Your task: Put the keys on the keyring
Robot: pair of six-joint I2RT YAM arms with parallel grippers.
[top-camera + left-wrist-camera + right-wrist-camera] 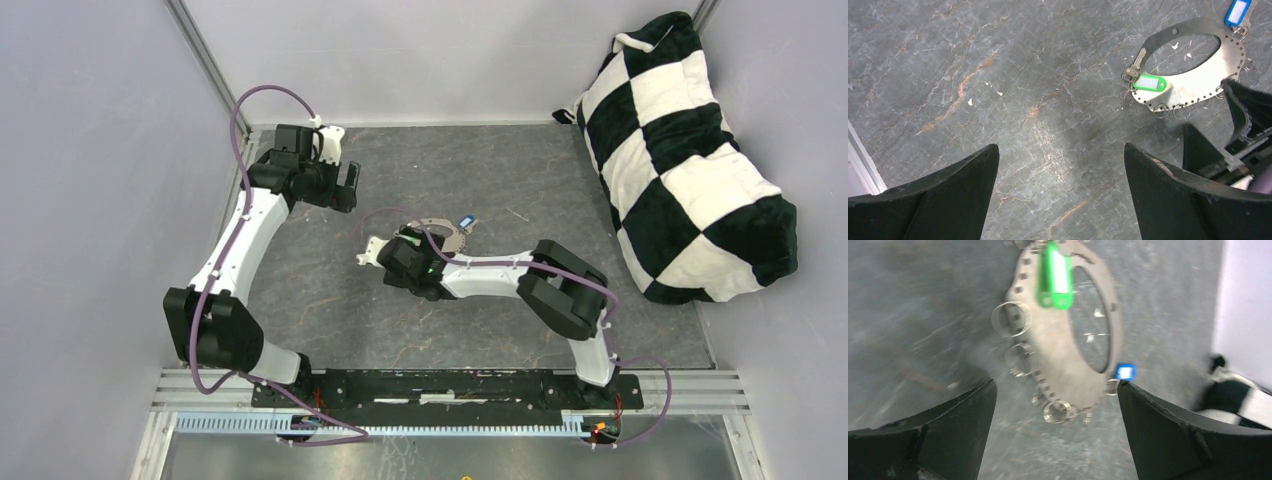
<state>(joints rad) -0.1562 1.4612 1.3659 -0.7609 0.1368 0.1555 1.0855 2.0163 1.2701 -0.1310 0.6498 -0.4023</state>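
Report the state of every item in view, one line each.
Flat grey perforated metal keyring plate: lying flat, ungripped.
Green-tagged silver key: lying across the plate's end.
Blue-tagged silver key: at the plate's rim; attachment unclear.
Left pincer: open, empty.
Right pincer: open, empty, over the plate.

The worktop [998, 100] is grey marble with rust veins. Ahead of the black right gripper [1055, 390], the keyring [1053, 350] is dull silver-grey with a hole-dotted rim. The green key [1053, 275] and the blue key [1124, 371] have white labels. Off to the gripper's right is a black-and-white chequered cushion [690, 150].
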